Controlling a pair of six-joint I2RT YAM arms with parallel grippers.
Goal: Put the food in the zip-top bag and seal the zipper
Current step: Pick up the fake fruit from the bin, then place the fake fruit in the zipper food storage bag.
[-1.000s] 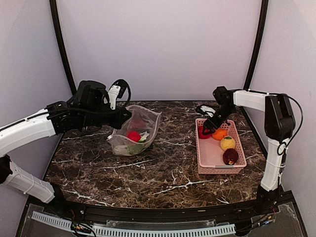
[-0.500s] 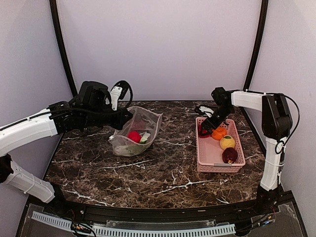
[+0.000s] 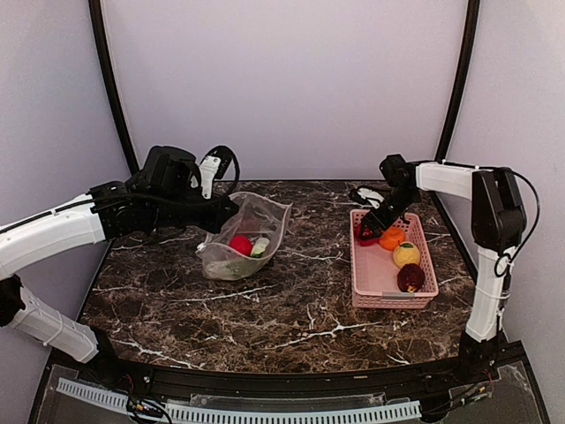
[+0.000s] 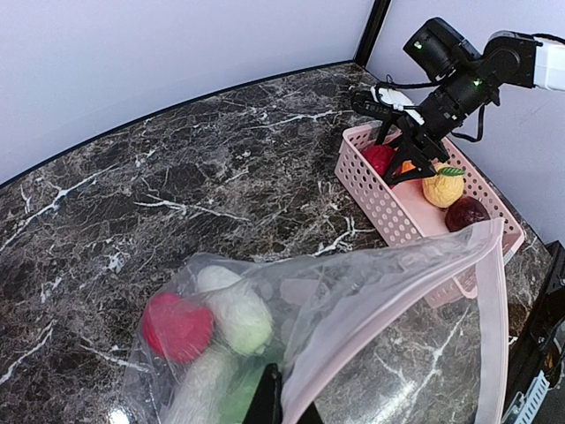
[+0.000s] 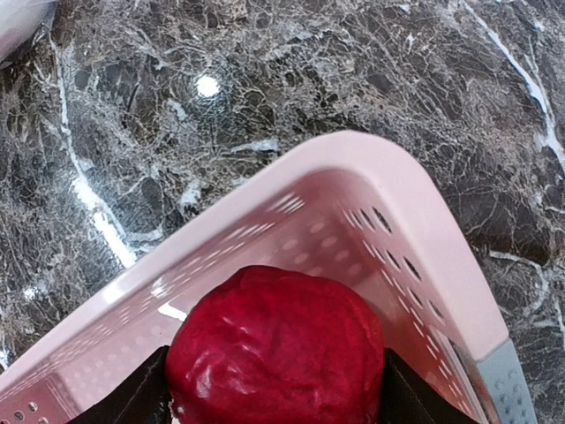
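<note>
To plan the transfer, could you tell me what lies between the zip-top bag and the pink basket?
Only bare marble table separates the bag and the basket, shown in the top external view.

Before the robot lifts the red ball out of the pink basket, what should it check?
1. Fingers of the right gripper on both sides of the red ball in the pink basket: ok.
2. Ball squeezed tightly enough to lift: cannot tell.
3. The left gripper pinching the edge of the zip-top bag: ok.
4. Bag's mouth held open: ok.
5. Room left in the bag beside the other red ball and the white pieces: ok.
</note>
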